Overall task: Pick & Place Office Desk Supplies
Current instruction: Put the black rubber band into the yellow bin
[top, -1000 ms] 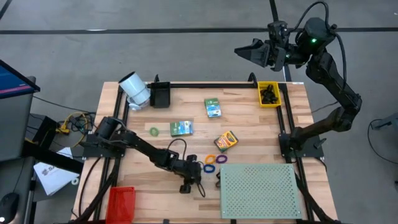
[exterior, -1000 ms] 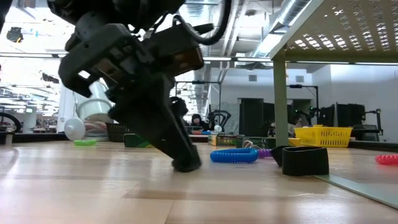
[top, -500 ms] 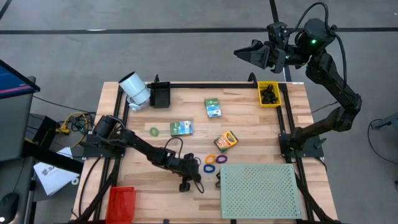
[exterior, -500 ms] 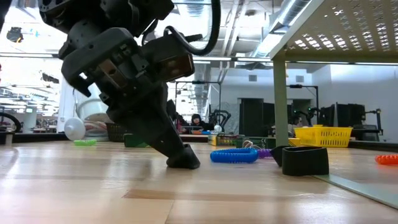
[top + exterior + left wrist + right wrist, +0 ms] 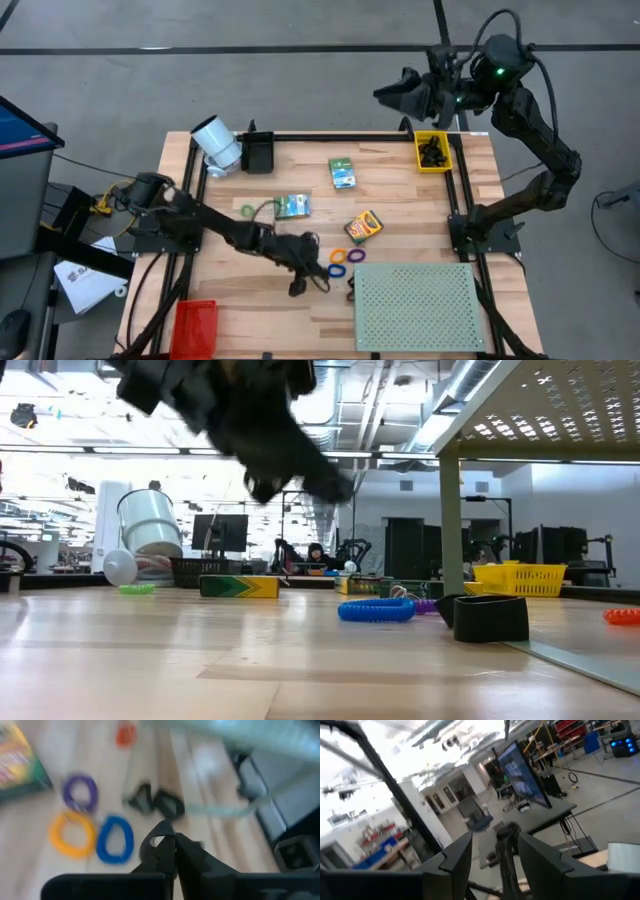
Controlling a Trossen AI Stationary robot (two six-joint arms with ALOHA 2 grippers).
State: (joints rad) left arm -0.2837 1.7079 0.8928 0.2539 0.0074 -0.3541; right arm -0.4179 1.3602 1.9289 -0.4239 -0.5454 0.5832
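The left gripper (image 5: 169, 826) hangs over the near middle of the wooden surface (image 5: 230, 290), and its fingers (image 5: 195, 857) are pressed together to a narrow point; I cannot tell if something small is pinched at the tip. Just beside it, to the right, lie three thin coiled rings: an orange ring (image 5: 339, 256), a purple ring (image 5: 355, 256) and a blue ring (image 5: 337, 270). They are close to each other, flat on the wood. A few small black clips (image 5: 355, 288) lie near the rings, at the left edge of the large pale green perforated board (image 5: 418, 305). The yellow-orange crayon box (image 5: 363, 227) lies flat and turned at an angle, a little farther than the rings. One green box with a blue picture (image 5: 292, 206) is left of it, and a thin green ring (image 5: 247, 211) lies farther left. A second green box (image 5: 343, 172) lies toward the far side. More black clips are heaped in the small yellow bin (image 5: 420, 160) at the far right corner. The right gripper (image 5: 383, 93) is held high, beyond the far edge of the surface, well apart from all the supplies, and its fingers (image 5: 452, 857) stand apart with a clear gap.
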